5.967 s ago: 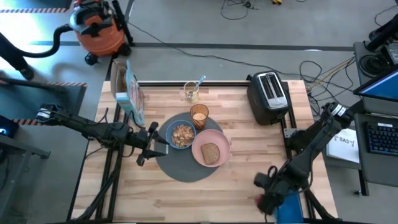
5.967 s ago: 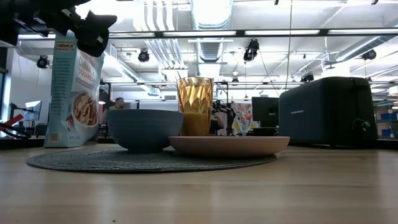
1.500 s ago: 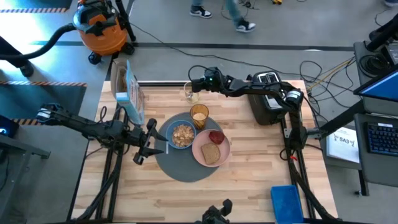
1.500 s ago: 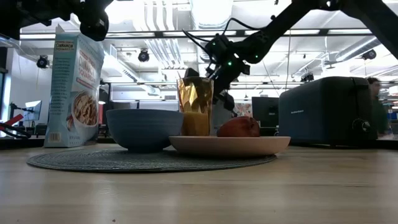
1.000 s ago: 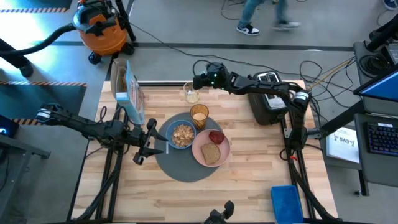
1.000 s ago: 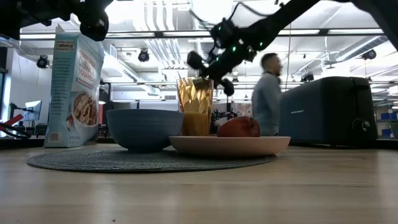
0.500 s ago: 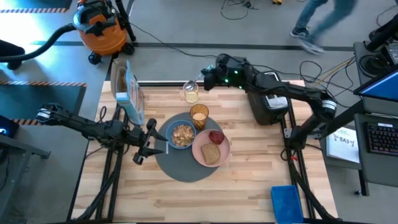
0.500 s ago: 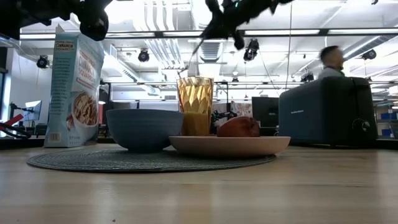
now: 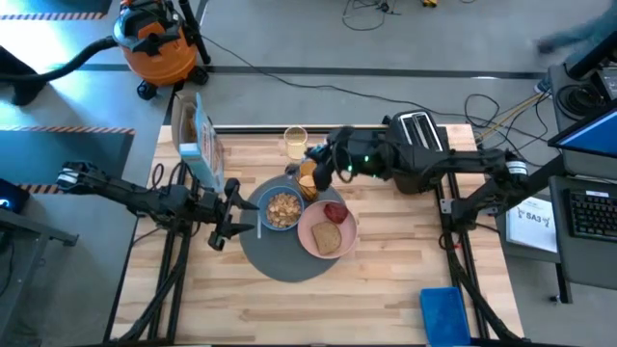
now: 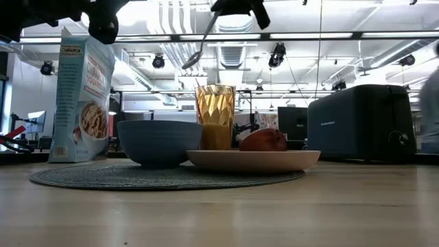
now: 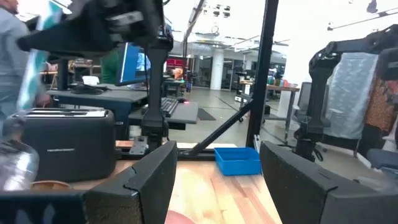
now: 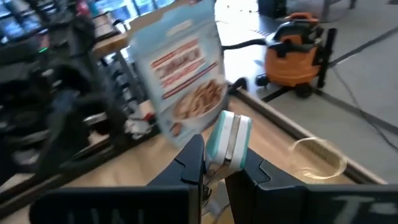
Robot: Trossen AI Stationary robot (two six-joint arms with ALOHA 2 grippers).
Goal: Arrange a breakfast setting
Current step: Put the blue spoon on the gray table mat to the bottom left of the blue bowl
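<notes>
On the round dark-grey mat (image 9: 280,258) stand a blue bowl (image 9: 282,208) of cereal, an amber tumbler (image 10: 215,116) and a pink plate (image 9: 345,236) with toast (image 9: 329,237) and a red food piece (image 9: 335,212). My right gripper (image 9: 316,176) hovers high over the tumbler, shut on the light-blue spoon (image 10: 195,51). My left gripper (image 9: 236,217) waits open in the air at the mat's left edge, beside the bowl, with nothing between its fingers (image 11: 155,180). My right gripper pinches the spoon's light-blue handle (image 12: 227,140) near its end between its two fingers. The spoon is lifted clear and slants down from the fingers, its bowl end (image 10: 191,60) lowest, above the blue bowl and the tumbler.
A cereal box (image 9: 198,140) stands at the far left of the table, a clear glass (image 9: 295,142) at the far edge, a black toaster (image 9: 416,149) at the far right. A blue object (image 9: 446,313) lies at the near right corner.
My right gripper has risen from beside the clear glass and swung toward the table's near edge, over the tumbler, rolling as it went. It stays shut on the spoon, which hangs clear in the air. A person has walked past behind the table.
</notes>
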